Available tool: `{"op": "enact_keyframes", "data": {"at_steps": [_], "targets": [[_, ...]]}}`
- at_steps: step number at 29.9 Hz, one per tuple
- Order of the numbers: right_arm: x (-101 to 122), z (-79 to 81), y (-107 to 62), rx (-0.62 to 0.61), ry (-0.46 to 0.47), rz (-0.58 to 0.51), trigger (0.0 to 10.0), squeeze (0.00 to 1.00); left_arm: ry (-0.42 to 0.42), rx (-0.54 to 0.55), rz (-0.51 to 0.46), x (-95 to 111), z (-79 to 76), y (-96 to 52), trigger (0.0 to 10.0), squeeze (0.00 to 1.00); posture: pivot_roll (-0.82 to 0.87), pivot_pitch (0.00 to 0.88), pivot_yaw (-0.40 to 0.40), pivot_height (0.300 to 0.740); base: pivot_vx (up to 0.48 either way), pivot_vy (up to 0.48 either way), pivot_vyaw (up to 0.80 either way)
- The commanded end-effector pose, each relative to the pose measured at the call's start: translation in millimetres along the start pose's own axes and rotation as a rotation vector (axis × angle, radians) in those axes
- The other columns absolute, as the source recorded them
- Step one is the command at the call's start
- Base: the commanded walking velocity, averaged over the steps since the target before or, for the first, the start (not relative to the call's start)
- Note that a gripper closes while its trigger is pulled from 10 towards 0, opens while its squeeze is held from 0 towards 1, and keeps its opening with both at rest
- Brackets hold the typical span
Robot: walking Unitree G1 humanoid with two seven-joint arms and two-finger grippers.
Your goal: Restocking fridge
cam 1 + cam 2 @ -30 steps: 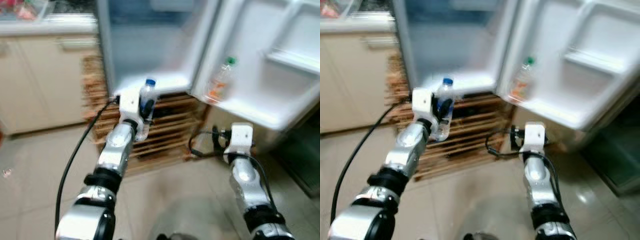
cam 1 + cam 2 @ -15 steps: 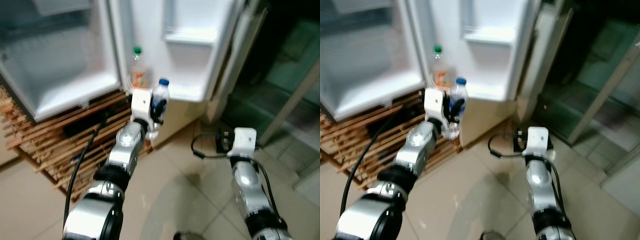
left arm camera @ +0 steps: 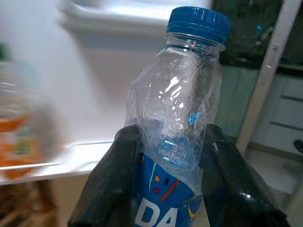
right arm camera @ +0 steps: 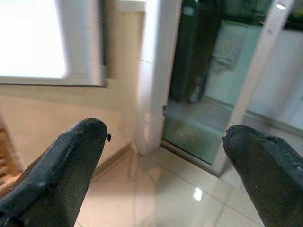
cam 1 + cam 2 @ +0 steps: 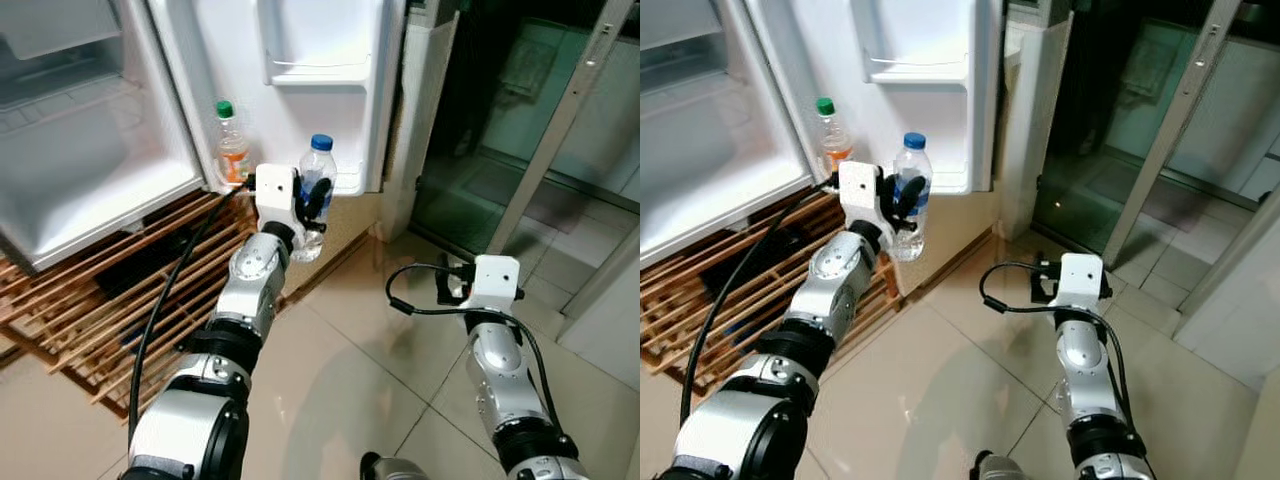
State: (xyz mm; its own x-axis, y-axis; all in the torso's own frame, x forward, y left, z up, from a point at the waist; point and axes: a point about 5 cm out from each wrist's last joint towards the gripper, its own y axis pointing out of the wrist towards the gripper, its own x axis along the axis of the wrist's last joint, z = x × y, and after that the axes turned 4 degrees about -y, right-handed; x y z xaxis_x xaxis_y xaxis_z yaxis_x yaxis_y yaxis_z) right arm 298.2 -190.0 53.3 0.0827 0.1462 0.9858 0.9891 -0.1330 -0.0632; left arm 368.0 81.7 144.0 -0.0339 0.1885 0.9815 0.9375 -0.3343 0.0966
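Note:
A clear water bottle (image 5: 314,200) with a blue cap and blue label stands upright in my left gripper (image 5: 310,205), whose black fingers (image 3: 118,175) are shut on its lower half. The bottle is held just in front of the open fridge door's lowest shelf (image 5: 345,185). On that shelf stands an orange drink bottle (image 5: 231,152) with a green cap. The fridge's inside (image 5: 70,170) lies open at the left. My right gripper (image 4: 165,156) is open and hangs low over the floor, its wrist block (image 5: 494,280) to the right.
A wooden slatted pallet (image 5: 110,290) lies under the fridge. A glass sliding door (image 5: 560,130) with a metal frame stands at the right, past a cream wall edge (image 5: 425,110). The floor is glossy beige tile (image 5: 360,380).
The whole view has swung right, from the fridge's inside and counter to the door shelves and the glass door. The bottle stays in my left gripper, now nearer the door's lowest shelf.

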Motion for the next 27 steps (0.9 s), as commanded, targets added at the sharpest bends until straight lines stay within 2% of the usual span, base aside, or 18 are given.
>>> {"op": "enact_keyframes", "data": {"at_steps": [1,6,10,12,13,15,21,27], "targets": [[6,5.9,1.1,0.018,0.012,-0.029,10.0,0.0,0.026,0.012,-0.058,12,6.3,-0.1,10.0,0.0,-0.21,0.0,0.052,0.74,0.0,0.48,0.0],[6,5.6,1.2,0.026,0.005,-0.03,10.0,0.0,0.04,0.003,-0.071,14,3.2,0.6,10.0,0.0,-0.21,0.0,0.045,0.74,0.0,0.48,0.0],[6,5.2,1.5,0.029,0.001,-0.032,10.0,0.0,0.065,-0.009,-0.077,15,1.2,1.4,10.0,0.0,-0.22,0.0,0.044,0.74,0.285,0.386,0.0],[6,4.2,0.2,0.037,-0.005,-0.039,10.0,0.0,0.117,-0.036,-0.078,16,-4.4,3.0,10.0,0.0,-0.22,0.0,0.045,0.74,0.48,0.0,0.0],[6,4.2,0.2,0.037,-0.005,-0.039,10.0,0.0,0.117,-0.036,-0.078,16,-4.4,3.0,10.0,0.0,-0.22,0.0,0.045,0.74,0.48,0.0,0.0],[0,1.3,-6.0,0.049,-0.036,-0.031,10.0,0.0,0.16,-0.046,-0.04,11,-8.5,4.2,10.0,0.0,-0.22,0.0,0.044,0.74,0.337,0.0,0.0],[-15,-5.9,-18.0,0.032,-0.032,0.012,10.0,0.0,0.165,-0.043,0.01,1,-7.8,1.2,10.0,0.0,-0.21,0.0,0.043,0.74,0.056,0.0,-0.67],[-17,-4.9,-18.2,0.044,-0.054,0.009,10.0,0.0,0.153,-0.065,0.011,-4,-10.6,-2.3,10.0,0.0,-0.22,0.0,0.047,0.74,0.0,0.0,0.0]]}}
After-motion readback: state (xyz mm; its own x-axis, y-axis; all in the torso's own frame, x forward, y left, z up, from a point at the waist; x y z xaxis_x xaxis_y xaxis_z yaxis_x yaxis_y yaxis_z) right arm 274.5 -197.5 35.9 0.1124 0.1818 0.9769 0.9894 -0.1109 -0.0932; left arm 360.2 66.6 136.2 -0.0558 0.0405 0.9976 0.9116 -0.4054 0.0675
